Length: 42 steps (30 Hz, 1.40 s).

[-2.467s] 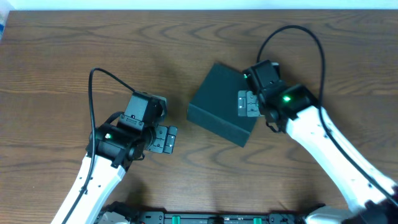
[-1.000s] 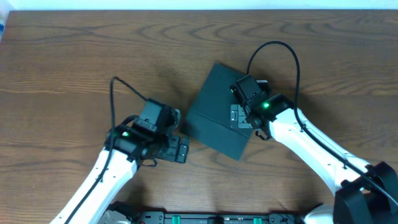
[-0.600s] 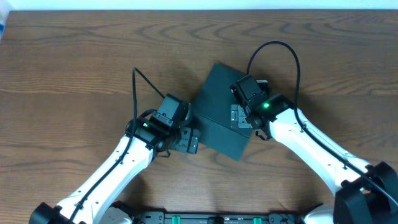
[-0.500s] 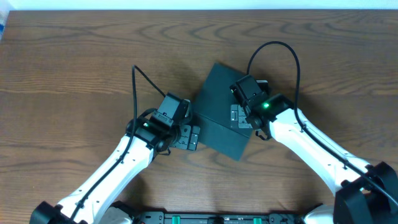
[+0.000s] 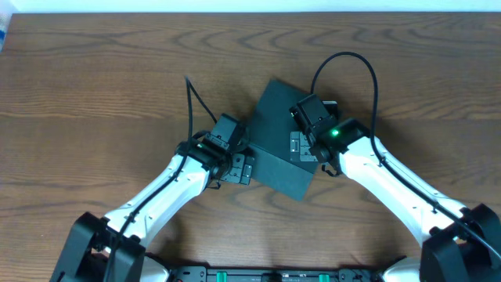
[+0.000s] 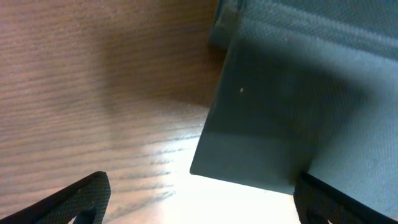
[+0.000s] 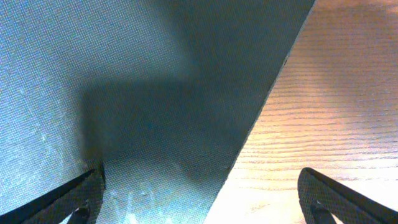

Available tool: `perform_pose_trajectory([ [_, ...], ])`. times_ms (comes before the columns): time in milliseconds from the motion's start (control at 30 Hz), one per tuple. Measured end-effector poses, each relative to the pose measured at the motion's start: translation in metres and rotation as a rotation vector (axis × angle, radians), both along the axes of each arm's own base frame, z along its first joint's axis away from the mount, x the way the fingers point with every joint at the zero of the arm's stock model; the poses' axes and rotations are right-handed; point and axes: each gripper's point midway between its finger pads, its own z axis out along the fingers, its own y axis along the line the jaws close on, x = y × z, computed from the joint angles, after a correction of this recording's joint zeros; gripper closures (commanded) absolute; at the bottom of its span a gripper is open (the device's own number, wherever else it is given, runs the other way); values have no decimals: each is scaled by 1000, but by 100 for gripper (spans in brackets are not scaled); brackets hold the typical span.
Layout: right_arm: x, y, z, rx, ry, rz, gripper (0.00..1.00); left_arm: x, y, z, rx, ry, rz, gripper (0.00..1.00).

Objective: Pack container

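The container point(image 5: 274, 125) is a matte dark green-black square box with its lid down, standing askew mid-table. My left gripper point(image 5: 243, 167) is open at its lower left side; in the left wrist view the container's corner point(image 6: 292, 106) lies between my spread fingers point(image 6: 199, 199). My right gripper point(image 5: 300, 146) is open above the container's right part. In the right wrist view the lid point(image 7: 124, 93) fills the left, its edge running between my fingers point(image 7: 202, 199). No snack packets are in view.
The brown wooden table point(image 5: 94, 86) surrounds the container. A pale strip runs along the far table edge point(image 5: 250, 6). Black cables loop above both arms.
My left arm has swung right and forward from the table's left until its gripper reached the container's lower left side. My right gripper shifted left over the container earlier, then stayed still.
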Motion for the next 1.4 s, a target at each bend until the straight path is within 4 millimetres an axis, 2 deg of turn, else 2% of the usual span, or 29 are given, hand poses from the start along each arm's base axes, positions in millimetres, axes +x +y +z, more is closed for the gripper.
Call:
perform_pose_trajectory([
  [167,1,1,1,4,-5,0,1,4,-13,-2,-20,-25,-29,5],
  [367,1,1,0,4,-6,0,1,0,-34,-2,-39,-45,-90,4],
  [633,2,1,0,7,-11,0,1,-4,-34,-20,-12,3,-95,5],
  [933,2,2,0,11,-12,1,1,6,-42,-32,-23,-15,-95,5],
  [1400,6,4,0,18,-27,1,1,30,-55,-25,-67,-120,-95,4],
])
